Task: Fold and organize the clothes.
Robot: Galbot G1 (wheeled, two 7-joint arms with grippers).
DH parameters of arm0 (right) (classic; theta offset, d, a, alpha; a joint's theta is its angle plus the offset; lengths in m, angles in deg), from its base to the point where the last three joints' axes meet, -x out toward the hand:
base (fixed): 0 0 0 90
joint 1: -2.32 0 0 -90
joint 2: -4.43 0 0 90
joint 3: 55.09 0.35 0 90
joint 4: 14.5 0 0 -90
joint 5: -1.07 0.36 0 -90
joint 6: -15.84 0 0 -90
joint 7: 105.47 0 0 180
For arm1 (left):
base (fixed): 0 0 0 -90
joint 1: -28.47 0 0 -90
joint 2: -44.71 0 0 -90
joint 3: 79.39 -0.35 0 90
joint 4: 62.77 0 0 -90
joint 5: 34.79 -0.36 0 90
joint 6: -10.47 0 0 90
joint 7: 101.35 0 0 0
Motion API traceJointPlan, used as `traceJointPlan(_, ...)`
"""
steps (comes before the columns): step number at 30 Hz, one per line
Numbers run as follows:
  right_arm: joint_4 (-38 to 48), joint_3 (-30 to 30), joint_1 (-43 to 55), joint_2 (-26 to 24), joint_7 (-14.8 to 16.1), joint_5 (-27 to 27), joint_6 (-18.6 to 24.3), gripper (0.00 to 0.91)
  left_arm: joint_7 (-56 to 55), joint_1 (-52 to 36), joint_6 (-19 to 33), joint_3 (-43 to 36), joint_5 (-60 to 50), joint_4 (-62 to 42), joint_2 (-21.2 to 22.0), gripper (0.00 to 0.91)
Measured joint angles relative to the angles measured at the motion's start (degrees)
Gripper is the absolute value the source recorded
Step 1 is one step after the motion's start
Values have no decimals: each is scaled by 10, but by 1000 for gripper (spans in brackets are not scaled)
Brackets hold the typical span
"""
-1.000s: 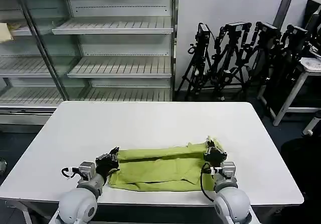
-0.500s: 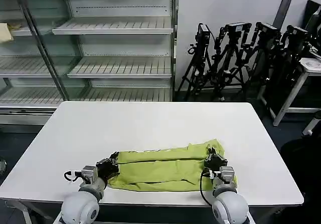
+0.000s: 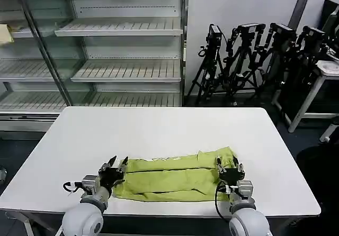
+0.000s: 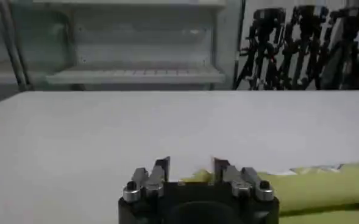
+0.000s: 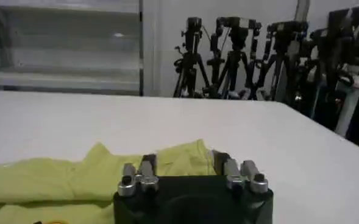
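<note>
1. The lime yellow-green cotton T-shirt (image 3: 175,177) lies folded into a long band near the front edge of the white tabletop (image 3: 159,130).
2. The left end effector (image 3: 113,167) sits at the shirt's left end, released, gripping nothing.
3. The right end effector (image 3: 230,168) sits at its right end, likewise released.
4. The fabric looks thin, light and limp; pinching both end corners together should keep the layers from sliding.

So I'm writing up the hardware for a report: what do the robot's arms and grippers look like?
Both arms are rounded light-grey shells ending in silver metal wrist sections, with thin black cables looping beside them. The left gripper and right gripper are black blocks with two short dark fingers each; the wrist views show silver knuckle mounts with black screws at the finger bases.
</note>
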Motion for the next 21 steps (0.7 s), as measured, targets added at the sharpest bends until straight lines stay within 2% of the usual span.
traceJointPlan(6, -48, 22, -37, -12, 1, -3, -4, 907, -17, 19, 1, 16, 9, 40, 10, 907)
traceJointPlan(21, -182, 82, -161, -30, 9, -13, -18, 907, -47, 113, -37, 28, 17, 127, 49, 907)
